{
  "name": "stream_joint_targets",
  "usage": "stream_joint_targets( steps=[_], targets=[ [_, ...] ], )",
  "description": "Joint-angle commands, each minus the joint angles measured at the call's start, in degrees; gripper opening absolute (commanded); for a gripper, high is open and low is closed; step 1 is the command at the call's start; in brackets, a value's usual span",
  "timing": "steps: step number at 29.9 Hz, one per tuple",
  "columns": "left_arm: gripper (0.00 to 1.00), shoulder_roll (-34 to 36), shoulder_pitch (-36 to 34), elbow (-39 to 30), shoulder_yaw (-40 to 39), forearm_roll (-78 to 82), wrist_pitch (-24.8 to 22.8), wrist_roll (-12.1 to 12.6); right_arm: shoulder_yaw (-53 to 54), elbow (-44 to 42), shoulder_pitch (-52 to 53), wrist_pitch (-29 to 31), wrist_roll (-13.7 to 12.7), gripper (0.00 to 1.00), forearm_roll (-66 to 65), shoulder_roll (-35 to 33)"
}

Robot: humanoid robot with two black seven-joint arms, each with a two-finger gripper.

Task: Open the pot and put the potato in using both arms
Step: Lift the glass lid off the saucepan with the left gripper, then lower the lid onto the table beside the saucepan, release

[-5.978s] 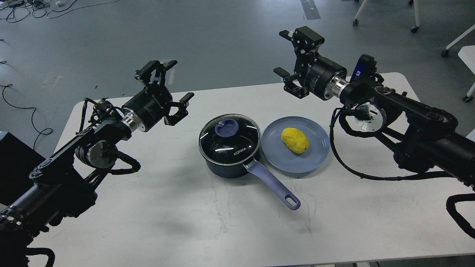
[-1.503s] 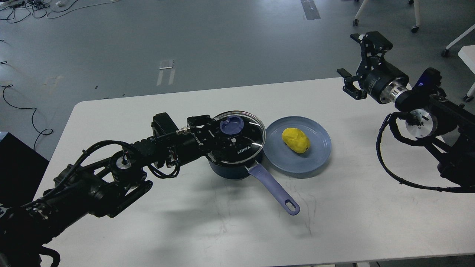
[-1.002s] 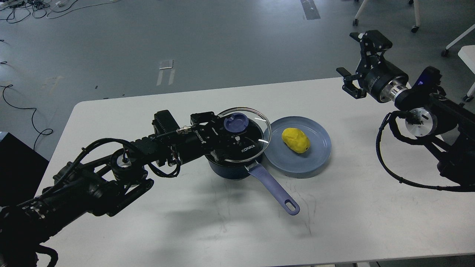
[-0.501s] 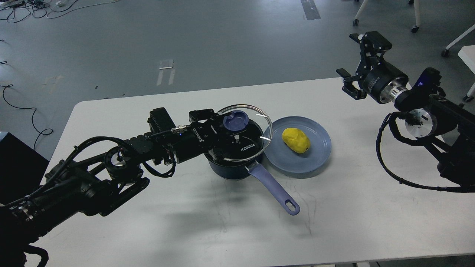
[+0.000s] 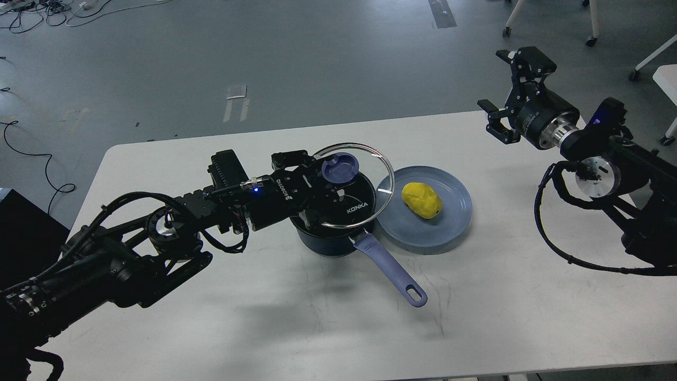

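A dark blue pot with a purple handle stands in the middle of the white table. My left gripper is shut on the purple knob of the glass lid and holds the lid tilted, lifted a little above the pot. A yellow potato lies on a blue plate just right of the pot. My right gripper is open and empty, high above the table's far right edge.
Chair legs and castors stand on the grey floor beyond the table at the upper right. Cables lie on the floor at the left. A dark box stands beside the table's left edge.
My left arm came down from the left and took the lid by its knob. Over the last second it has raised and tilted the lid. The right arm has drawn back to the right.
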Motion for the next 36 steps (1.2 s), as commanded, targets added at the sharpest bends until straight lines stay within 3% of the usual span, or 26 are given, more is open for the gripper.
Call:
stream_joint_targets(
  steps=[1, 11, 16, 18, 25, 36],
  targets=[
    [0.38, 0.79, -0.07, -0.03, -0.44, -0.02, 0.43, 0.00, 0.00, -0.33, 0.00, 0.00, 0.00, 1.00, -0.09, 0.11],
    [0.38, 9.23, -1.04, 1.55, 0.26, -8.36, 2.98, 0.00, -0.08, -1.13, 0.00, 0.09, 0.00, 1.00, -0.09, 0.11],
    [0.38, 14.85, 1.68, 2.96, 0.43, -11.71, 5.26, 0.00, -0.08, -1.74, 0.35, 0.09, 0.00, 1.00, -0.09, 0.20],
    [0.38, 15.65, 3.95, 4.53, 0.43, -11.71, 7.53, 0.00, -0.26, -2.09, 0.44, 0.09, 0.00, 1.00, -0.09, 0.64],
    [0.38, 16.09, 13.01, 9.72, 0.43, -16.53, 7.60, 0.00, -0.96, -2.53, 0.96, 0.09, 0.00, 1.00, -0.18, 1.96],
    [0.39, 14.95, 15.92, 11.75, 0.43, -20.23, 7.60, 0.00, -1.05, -3.15, 1.05, 0.09, 0.00, 1.00, -0.18, 1.96]
  ],
)
